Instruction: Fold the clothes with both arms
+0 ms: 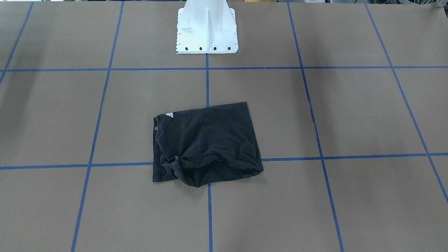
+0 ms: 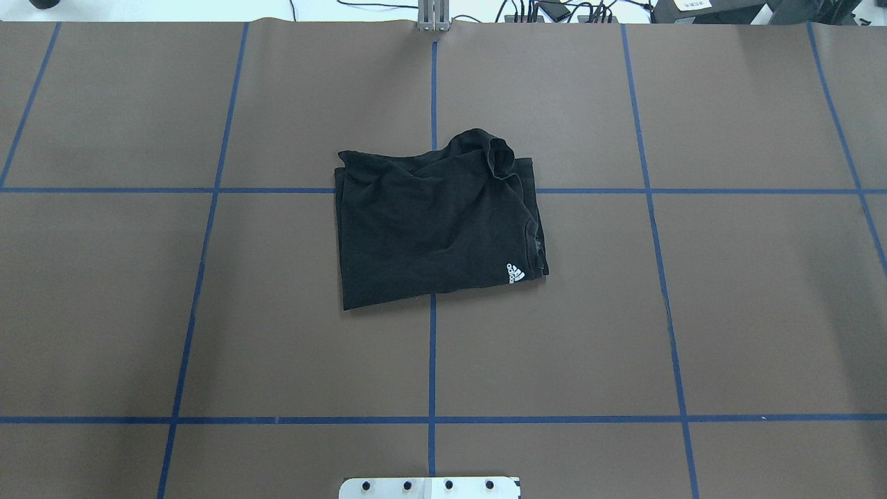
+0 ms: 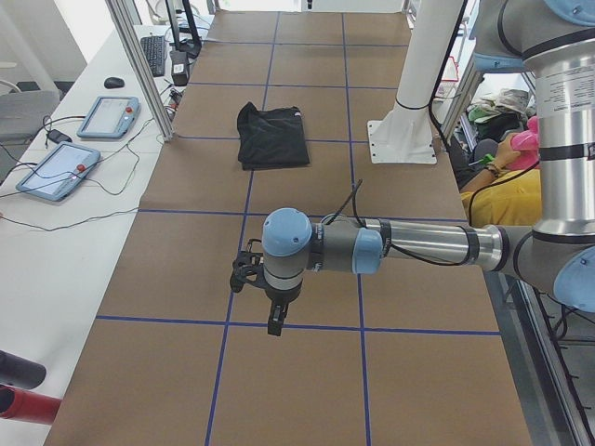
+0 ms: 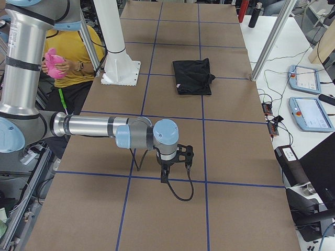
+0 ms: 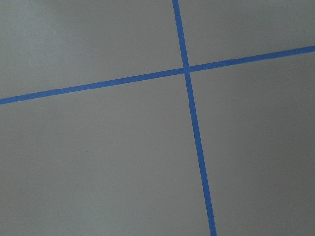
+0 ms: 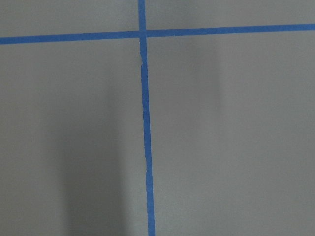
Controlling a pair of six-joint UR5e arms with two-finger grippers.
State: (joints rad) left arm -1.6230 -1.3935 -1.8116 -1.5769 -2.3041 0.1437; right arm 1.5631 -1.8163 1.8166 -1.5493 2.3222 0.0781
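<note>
The black T-shirt point(image 1: 206, 143) is lying folded on the table point(image 1: 353, 112). The left gripper point(image 3: 272, 314) and right gripper point(image 4: 172, 166) are hovering well apart from it; I cannot tell how their jaws stand.

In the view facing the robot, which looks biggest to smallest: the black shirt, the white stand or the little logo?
1. black shirt
2. white stand, though the frame cuts off its top
3. white logo, by far the smallest
</note>
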